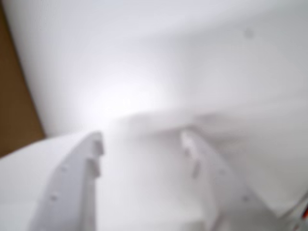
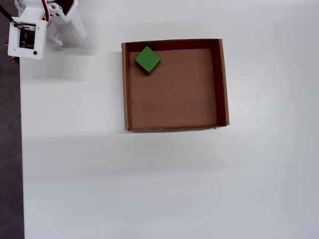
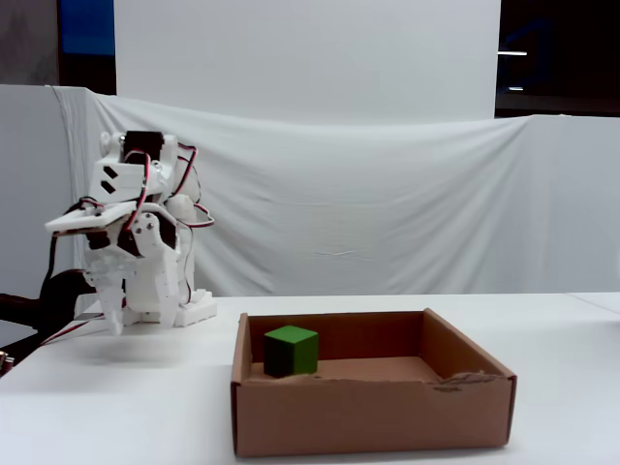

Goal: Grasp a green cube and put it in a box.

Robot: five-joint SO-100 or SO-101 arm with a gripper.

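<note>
The green cube (image 2: pixel 147 59) rests on the floor of the brown cardboard box (image 2: pixel 224 84), close to its top-left corner in the overhead view. From the fixed view the cube (image 3: pixel 291 350) stands at the box's (image 3: pixel 368 418) left rear. My gripper (image 2: pixel 67 35) hangs folded by the arm's base at the table's top-left, well apart from the box. The blurred wrist view shows the gripper (image 1: pixel 142 137) open, its two white fingers (image 1: pixel 91 159) spread over bare white table with nothing between them. The cube is out of the wrist view.
The white arm base and its circuit board (image 2: pixel 27 37) sit at the table's left edge (image 2: pixel 21 149), with dark floor beyond. A white cloth backdrop (image 3: pixel 387 194) hangs behind the table. A blurred brown area (image 1: pixel 14 106) fills the wrist view's left edge.
</note>
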